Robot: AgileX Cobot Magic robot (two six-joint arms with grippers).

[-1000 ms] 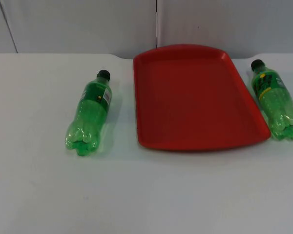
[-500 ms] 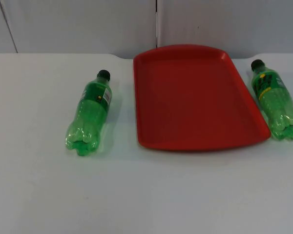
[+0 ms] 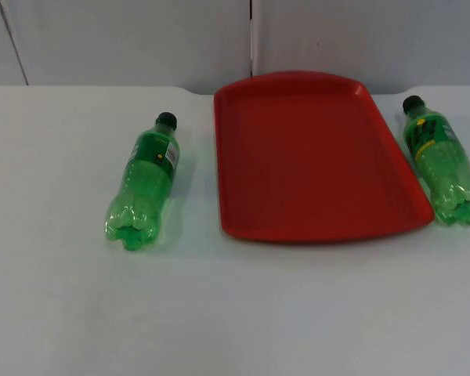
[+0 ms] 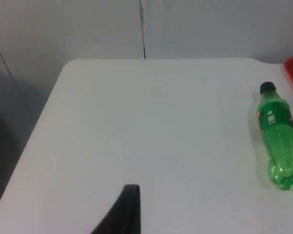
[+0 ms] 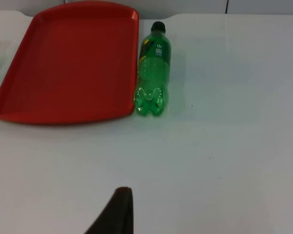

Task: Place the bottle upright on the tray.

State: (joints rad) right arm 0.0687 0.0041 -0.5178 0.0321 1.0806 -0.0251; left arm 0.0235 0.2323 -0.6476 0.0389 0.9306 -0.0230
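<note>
While both bottles lie on their sides on the table (image 3: 235, 313), I see the tray (image 3: 313, 157) between them with nothing on it. Left bottle (image 3: 144, 180): black cap toward the wall (image 3: 125, 39), base toward me, apart from the tray's left edge with open white table around it. Right bottle (image 3: 441, 160): just beside the tray's right rim, cap also toward the wall, near the table's right side. Tray's far edge sits close to the wall. Wide bare table in front. Left gripper's fingertip (image 4: 124, 212) is over the table's left part, right gripper's fingertip (image 5: 115, 212) over the front area; I cannot tell finger spread on either.
</note>
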